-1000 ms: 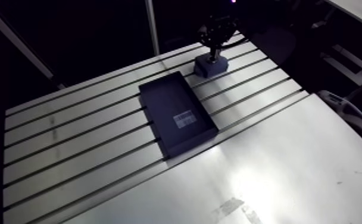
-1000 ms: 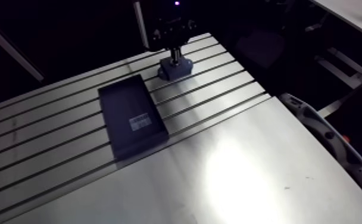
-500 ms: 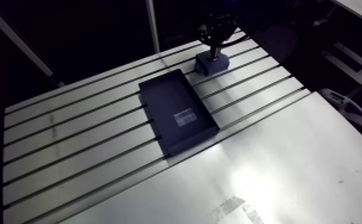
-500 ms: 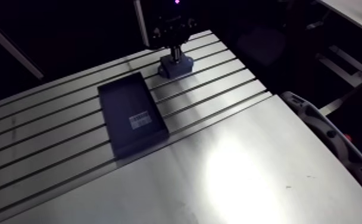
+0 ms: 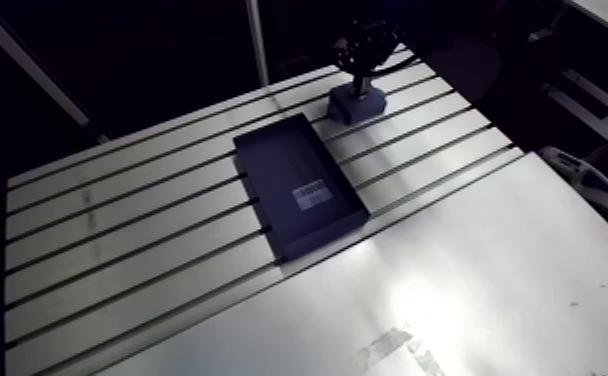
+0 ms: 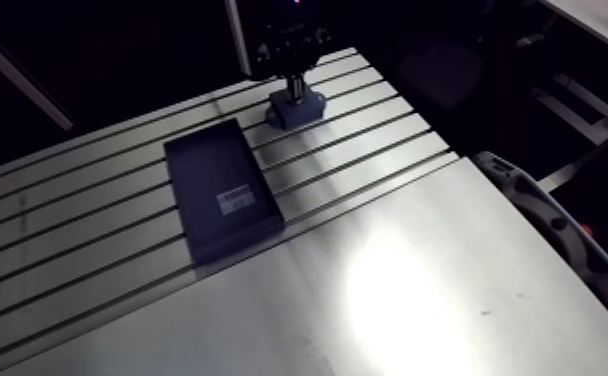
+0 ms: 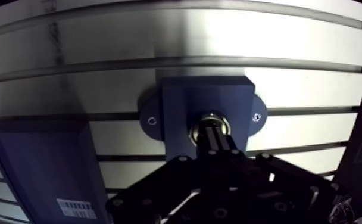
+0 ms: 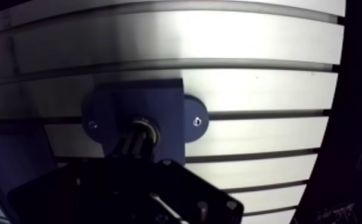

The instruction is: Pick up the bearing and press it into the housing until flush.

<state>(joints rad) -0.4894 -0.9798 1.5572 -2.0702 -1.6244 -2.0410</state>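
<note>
**Jaws pressing a bearing into a blue housing**

In the wrist view, the jaws are closed together and point straight down at a dark blue housing (image 7: 183, 98) on the slotted metal surface (image 5: 448, 290). The bearing (image 7: 210, 118), a shiny metal ring, sits in the round bore at the middle of the housing, with the tips of the jaws on it. Whether its top face is level with the housing cannot be told. A screw (image 7: 152, 120) shows in each of the housing's two side ears. A shallow dark box (image 5: 278, 165) with a white label lies just beside the housing.

The pressing step looks to be under way. To do it well, push straight down along the bore and keep the load centred so the ring cannot tilt and jam. Stop once the ring's rim shows level all round.
</note>
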